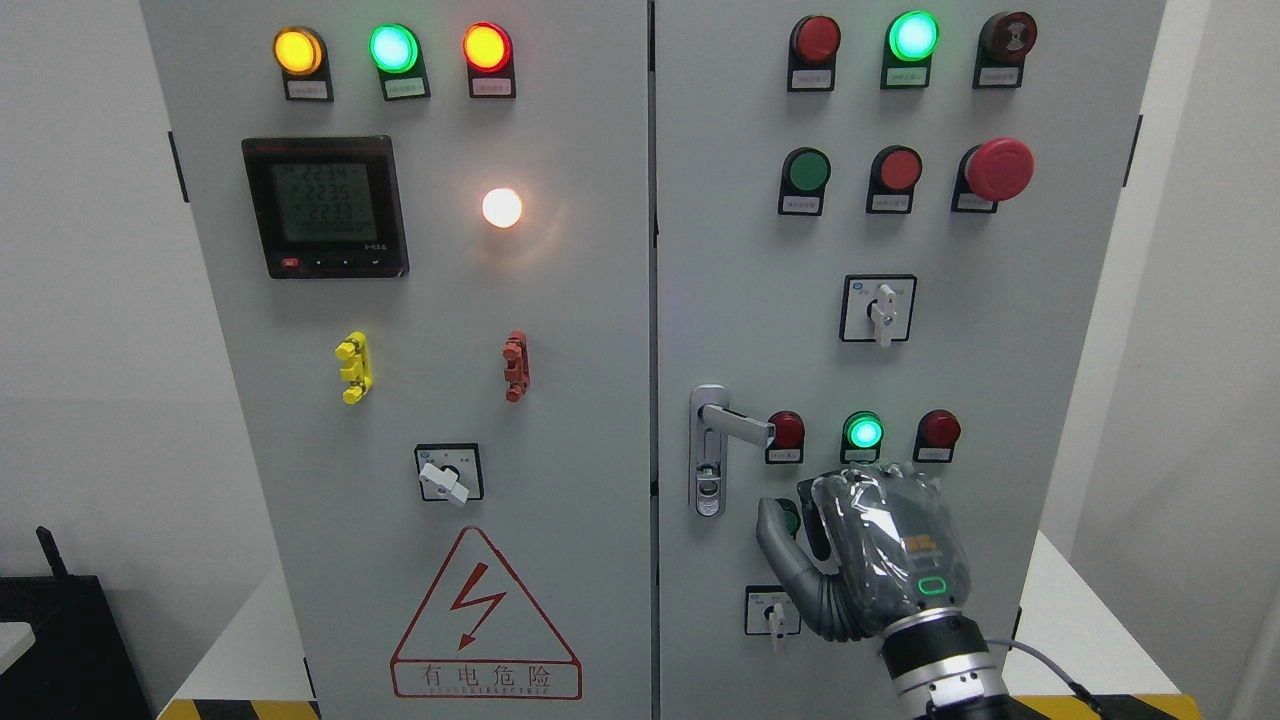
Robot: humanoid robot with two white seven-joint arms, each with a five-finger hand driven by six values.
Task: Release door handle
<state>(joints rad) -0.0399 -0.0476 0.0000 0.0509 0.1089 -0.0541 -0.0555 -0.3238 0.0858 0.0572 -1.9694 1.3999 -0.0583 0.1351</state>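
Note:
The silver door handle [712, 450] sits at the left edge of the cabinet's right door [1000, 380], its lever [740, 423] pointing right. My right hand [835, 520] comes up from the bottom right and hangs below and to the right of the lever, apart from it. I see the back of the hand under a clear cover. Its thumb [780, 555] sticks out to the left, the fingers are curled shut, and nothing is in them. The hand hides part of the panel behind it. No left arm shows.
Lamps and push buttons [864, 432] line the right door just above my hand. A small rotary switch [772, 612] is beside my wrist, another one [880, 310] higher up. The left door [430, 400] carries a meter, lamps and a warning triangle. The cabinet stands on a white table [1085, 640].

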